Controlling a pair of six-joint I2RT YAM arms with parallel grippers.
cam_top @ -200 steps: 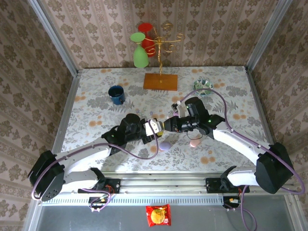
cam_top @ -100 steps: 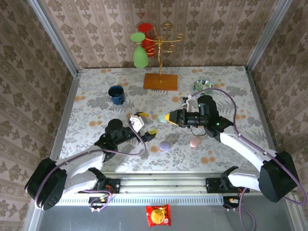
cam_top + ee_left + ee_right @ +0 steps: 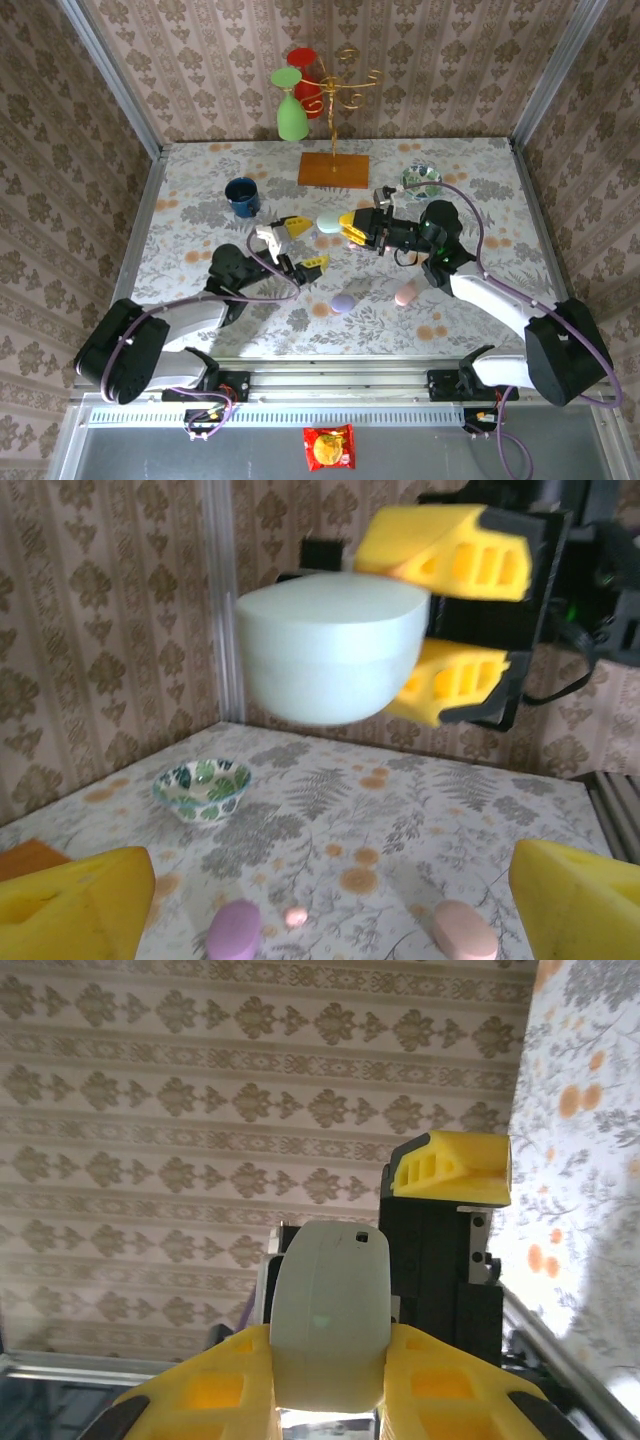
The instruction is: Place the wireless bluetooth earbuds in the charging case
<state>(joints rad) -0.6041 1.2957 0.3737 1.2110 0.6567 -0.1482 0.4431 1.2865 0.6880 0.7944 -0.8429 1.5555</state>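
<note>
I held the mint charging case (image 3: 328, 224) aloft, clenched in the right gripper (image 3: 347, 227), probably to offer it to the left gripper (image 3: 305, 244), whose fingers gaped empty just beside the case, while what I took for a tiny pink earbud (image 3: 295, 916) lay on the table (image 3: 200, 180) below the case.

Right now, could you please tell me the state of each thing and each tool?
left tool: open, empty.
right tool: shut on the pale green case.
pale green case: held in the air.
lilac case: lying on the table.
pink case: lying on the table.
blue mug: upright.
patterned bowl: upright.
</note>
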